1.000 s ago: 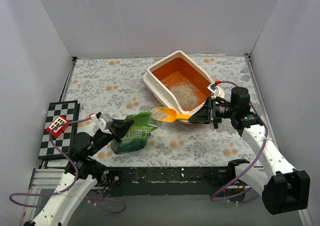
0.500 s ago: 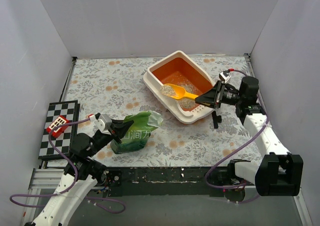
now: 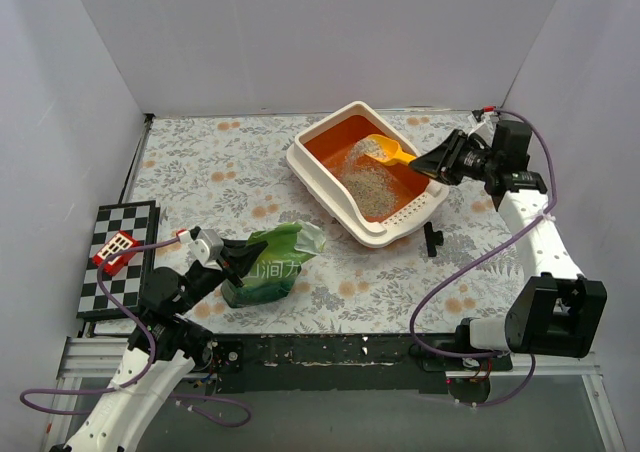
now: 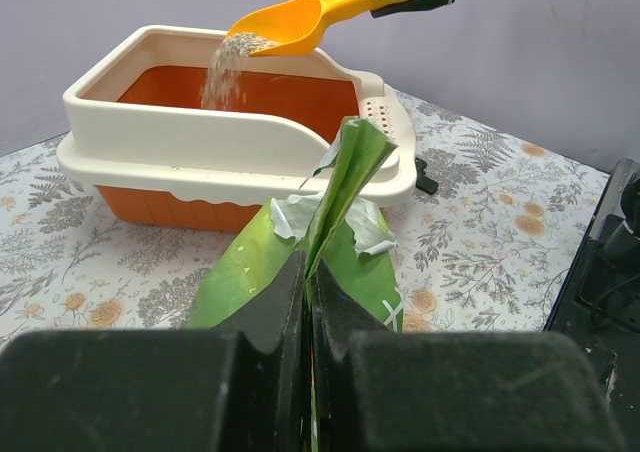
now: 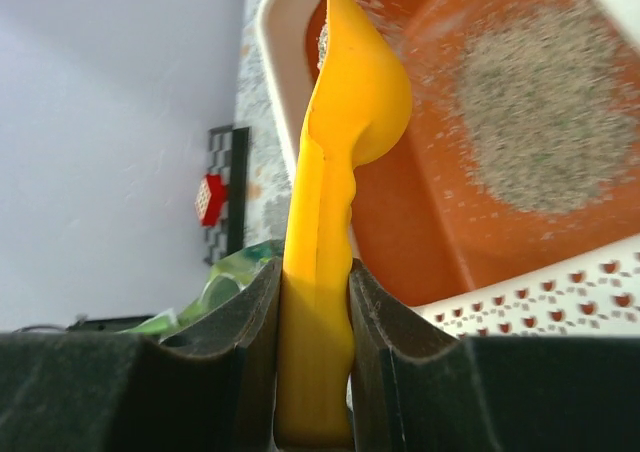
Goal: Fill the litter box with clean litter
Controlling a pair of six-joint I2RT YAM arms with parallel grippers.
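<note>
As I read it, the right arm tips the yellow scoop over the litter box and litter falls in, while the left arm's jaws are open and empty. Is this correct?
Only the last part is wrong: in the left wrist view the left arm's jaws are shut on the edge of the green bag. The yellow scoop does tip litter into the litter box.
</note>
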